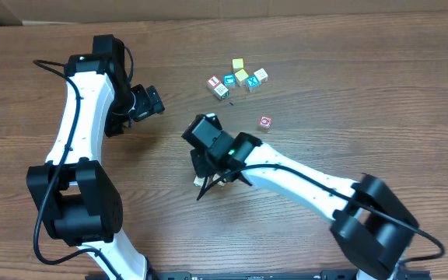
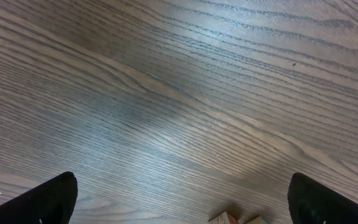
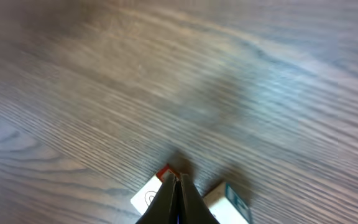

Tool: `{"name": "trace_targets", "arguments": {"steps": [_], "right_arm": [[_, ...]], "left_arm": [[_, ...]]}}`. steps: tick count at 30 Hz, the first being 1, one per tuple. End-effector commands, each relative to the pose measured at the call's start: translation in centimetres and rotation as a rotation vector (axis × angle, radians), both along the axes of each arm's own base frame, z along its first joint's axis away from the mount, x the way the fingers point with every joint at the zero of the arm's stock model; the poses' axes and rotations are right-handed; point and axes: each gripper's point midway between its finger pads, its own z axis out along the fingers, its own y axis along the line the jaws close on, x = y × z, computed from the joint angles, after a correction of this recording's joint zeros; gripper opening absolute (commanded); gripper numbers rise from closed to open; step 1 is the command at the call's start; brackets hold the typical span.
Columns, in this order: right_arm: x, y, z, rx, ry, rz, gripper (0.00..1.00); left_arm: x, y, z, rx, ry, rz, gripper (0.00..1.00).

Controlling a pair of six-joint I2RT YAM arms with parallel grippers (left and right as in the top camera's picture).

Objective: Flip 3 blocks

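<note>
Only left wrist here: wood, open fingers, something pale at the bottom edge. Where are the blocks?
Observer: Overhead shows a cluster of blocks at the table's far side, off the left gripper.
Operator: Red ring one in it?
Observer: No. The red ring block lies apart, nearer the right arm.
Operator: Right gripper?
Observer: The right gripper is shut. Its wrist view shows a red-edged block and a teal-marked block, one on each side of the fingers.

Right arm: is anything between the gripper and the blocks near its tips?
Nothing visible. The right gripper, shut, has its tips near the red-edged pale block and the teal-marked block in the wrist view; whether they touch is unclear.
</note>
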Motion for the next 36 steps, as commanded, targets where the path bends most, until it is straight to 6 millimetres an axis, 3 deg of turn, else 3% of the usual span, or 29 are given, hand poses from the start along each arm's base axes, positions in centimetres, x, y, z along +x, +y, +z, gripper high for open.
{"name": "trace_targets", "arguments": {"steps": [1,12,20,29,36], "right_arm": [[1.8,-1.1,2.6,0.069,0.001,-0.092,0.04],[4.0,-5.6,0.9,0.022,0.064,-0.245,0.04],[3.0,-7.7,-1.6,-0.020,0.121,-0.303,0.04],[0.8,-9.1,-4.3,-0.050,0.207,-0.391,0.04],[0.5,-7.7,-5.0,-0.003,0.183,-0.350,0.04]], "left_arm": [[0.5,-0.1,1.2,0.014,-0.040,-0.018,1.00],[0.5,-0.1,1.2,0.014,-0.040,-0.018,1.00],[0.5,-0.1,1.2,0.014,-0.040,-0.018,1.00],[0.5,-0.1,1.2,0.014,-0.040,-0.018,1.00],[0.5,-0.1,1.2,0.014,-0.040,-0.018,1.00]]}}
